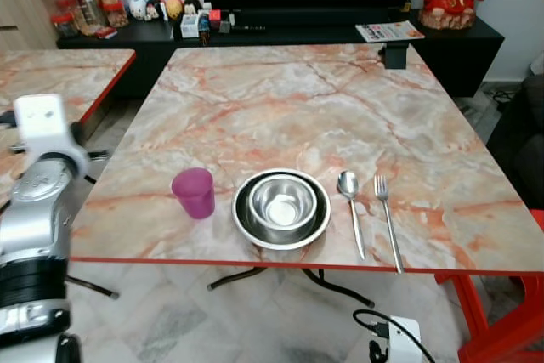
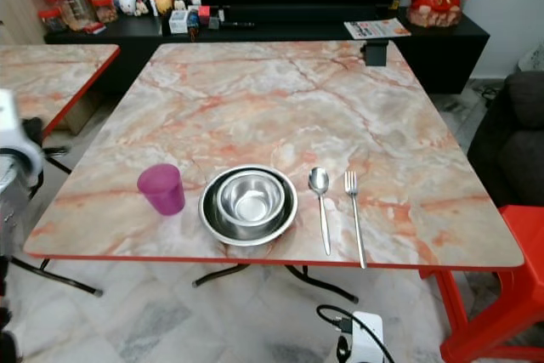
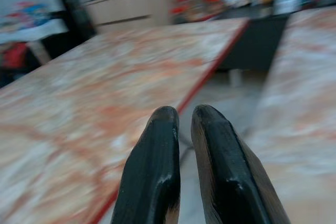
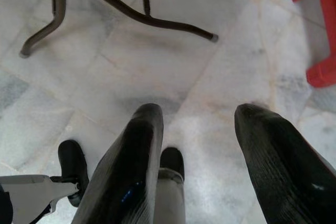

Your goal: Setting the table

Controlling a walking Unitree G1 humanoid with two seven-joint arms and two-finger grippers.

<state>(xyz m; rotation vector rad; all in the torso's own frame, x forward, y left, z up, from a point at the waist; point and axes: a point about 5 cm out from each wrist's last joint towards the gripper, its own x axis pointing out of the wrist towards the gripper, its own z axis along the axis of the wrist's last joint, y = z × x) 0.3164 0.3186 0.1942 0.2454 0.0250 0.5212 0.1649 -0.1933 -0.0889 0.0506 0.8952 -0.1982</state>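
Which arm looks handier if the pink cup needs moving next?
Probably the left. The left arm is raised beside the table's near-left corner, the side where the pink cup stands. The right gripper hangs low, open, pointing at the floor.

Looking down from the head at the marble table [image 1: 340, 116], both eyes sharing the same cup [image 1: 195, 192], bowl [image 2: 250, 198], spoon [image 1: 349, 195] and fork [image 2: 354, 210], only shifted a little sideways. Left wrist looking along two black fingers [image 3: 152, 171], out between two table tops. Right wrist pointing down at the floor [image 4: 157, 61], near the table legs [image 4: 131, 11].
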